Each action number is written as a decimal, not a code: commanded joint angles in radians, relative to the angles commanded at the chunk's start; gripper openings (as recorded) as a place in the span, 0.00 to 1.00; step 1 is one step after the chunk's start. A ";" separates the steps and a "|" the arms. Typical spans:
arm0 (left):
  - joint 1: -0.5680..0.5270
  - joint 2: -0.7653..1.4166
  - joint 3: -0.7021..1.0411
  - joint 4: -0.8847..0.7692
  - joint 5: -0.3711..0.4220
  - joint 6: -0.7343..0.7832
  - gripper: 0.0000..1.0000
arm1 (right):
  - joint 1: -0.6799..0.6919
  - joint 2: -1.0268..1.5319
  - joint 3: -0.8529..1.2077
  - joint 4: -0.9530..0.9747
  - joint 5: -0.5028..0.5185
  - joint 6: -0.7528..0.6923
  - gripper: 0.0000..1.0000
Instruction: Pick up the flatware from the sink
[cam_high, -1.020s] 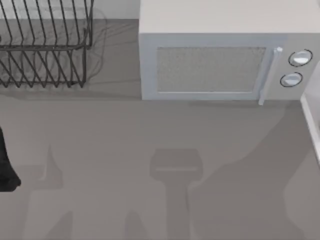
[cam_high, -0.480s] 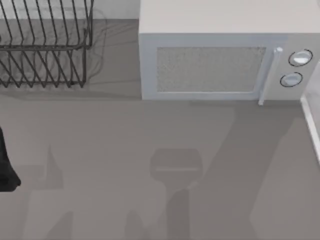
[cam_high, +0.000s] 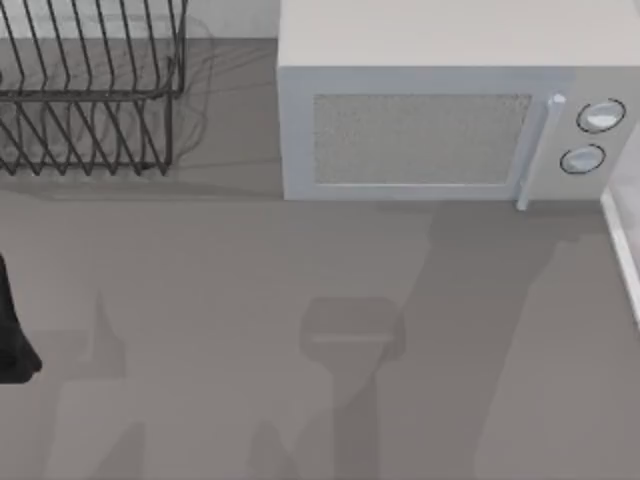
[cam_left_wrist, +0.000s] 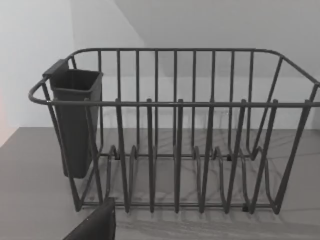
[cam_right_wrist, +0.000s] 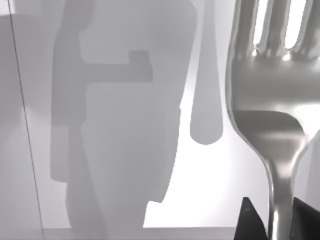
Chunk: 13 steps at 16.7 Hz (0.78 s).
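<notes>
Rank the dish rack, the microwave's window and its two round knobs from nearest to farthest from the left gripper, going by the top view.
1. Dish rack, back left, nearest the left gripper at the view's left edge.
2. Microwave window, back centre.
3. Round knobs, back right, farthest.
The right gripper holds the fork.

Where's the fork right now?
The fork fills the near side of the right wrist view, its handle running down between the right gripper's black fingers, tines pointing away over a pale surface.
</notes>
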 joint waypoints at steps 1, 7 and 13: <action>0.000 0.000 0.000 0.000 0.000 0.000 1.00 | -0.002 -0.011 -0.009 -0.006 -0.001 0.011 0.00; 0.000 0.000 0.000 0.000 0.000 0.000 1.00 | 0.078 -0.261 -0.200 -0.101 -0.004 0.285 0.00; 0.000 0.000 0.000 0.000 0.000 0.000 1.00 | 0.448 -0.563 -0.489 -0.139 0.003 0.693 0.00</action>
